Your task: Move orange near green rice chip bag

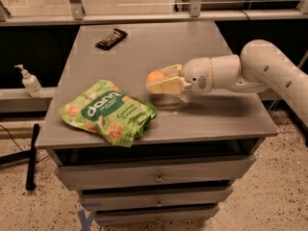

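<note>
The orange (pixel 154 76) sits between the cream fingers of my gripper (pixel 161 81), which is opening around it just above the grey tabletop (pixel 202 124). The white arm reaches in from the right. The green rice chip bag (pixel 108 110) lies flat at the table's front left, its right edge a short way left of and below the gripper. The orange is partly hidden by the fingers.
A small dark wrapped candy bar (pixel 111 38) lies at the table's back left. The table has drawers (pixel 156 177) below. A hand-sanitiser bottle (pixel 30 82) stands on a ledge to the left, and a black pole (pixel 31 155) leans near the floor.
</note>
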Controlling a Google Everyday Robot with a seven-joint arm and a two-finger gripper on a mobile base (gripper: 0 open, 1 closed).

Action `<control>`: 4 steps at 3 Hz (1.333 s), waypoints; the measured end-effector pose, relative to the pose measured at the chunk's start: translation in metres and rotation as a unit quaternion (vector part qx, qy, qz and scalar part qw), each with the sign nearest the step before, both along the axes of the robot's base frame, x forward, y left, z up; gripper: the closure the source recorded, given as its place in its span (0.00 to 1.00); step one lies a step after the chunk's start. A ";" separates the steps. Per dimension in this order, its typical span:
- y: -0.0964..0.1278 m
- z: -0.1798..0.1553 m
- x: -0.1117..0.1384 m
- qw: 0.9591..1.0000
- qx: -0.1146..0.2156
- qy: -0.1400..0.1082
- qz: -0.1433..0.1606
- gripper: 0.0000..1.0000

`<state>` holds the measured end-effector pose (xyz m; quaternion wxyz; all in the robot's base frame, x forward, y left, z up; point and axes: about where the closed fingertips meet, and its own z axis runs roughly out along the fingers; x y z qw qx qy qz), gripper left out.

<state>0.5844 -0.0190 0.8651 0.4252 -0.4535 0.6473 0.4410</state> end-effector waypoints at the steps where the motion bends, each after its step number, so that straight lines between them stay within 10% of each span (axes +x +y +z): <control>1: -0.006 -0.001 -0.001 1.000 0.008 0.012 0.006 0.15; 2: -0.008 -0.003 -0.003 1.000 0.014 0.023 0.010 0.00; 4: -0.019 0.006 0.001 1.000 0.018 0.015 0.000 0.00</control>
